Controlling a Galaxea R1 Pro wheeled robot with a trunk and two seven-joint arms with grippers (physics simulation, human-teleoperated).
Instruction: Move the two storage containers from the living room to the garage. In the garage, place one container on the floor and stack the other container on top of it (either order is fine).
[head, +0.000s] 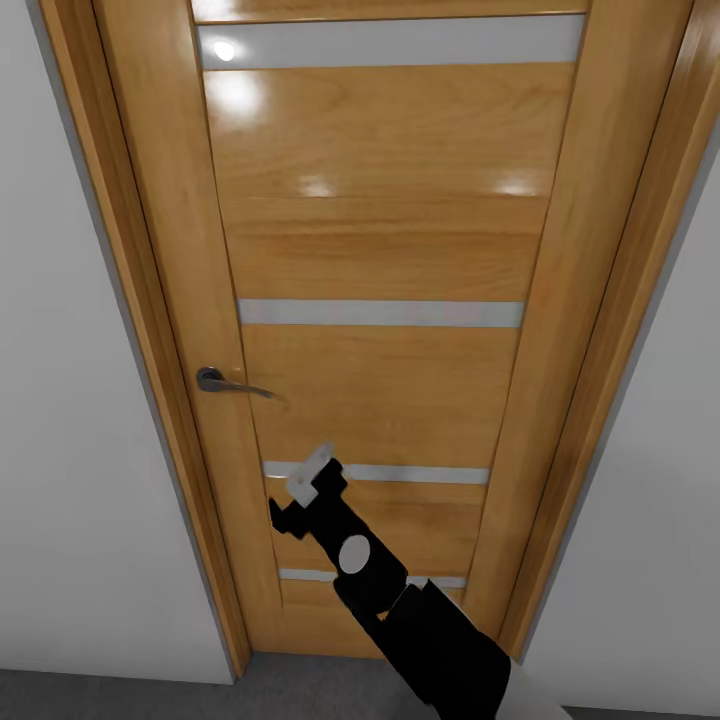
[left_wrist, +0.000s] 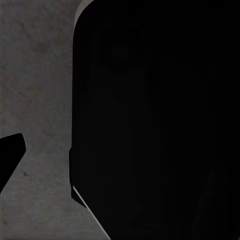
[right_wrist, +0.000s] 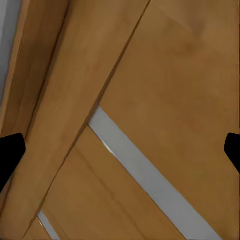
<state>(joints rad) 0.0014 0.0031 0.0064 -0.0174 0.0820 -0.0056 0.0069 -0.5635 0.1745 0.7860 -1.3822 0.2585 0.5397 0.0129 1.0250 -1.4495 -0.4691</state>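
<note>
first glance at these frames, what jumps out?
A closed, glossy wooden door with pale horizontal stripes stands right in front of the robot, framed by white walls. Its dark lever handle sits at the door's left edge, about mid-height. The right gripper is raised close to the lower panel, below and a little right of the handle, with its fingers spread wide in the right wrist view.

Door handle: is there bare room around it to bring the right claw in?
Yes. The door handle has bare wood panel right of and below it, down to the right claw, which sits open on the lower door. Left is tight: the frame stands close beside it.
</note>
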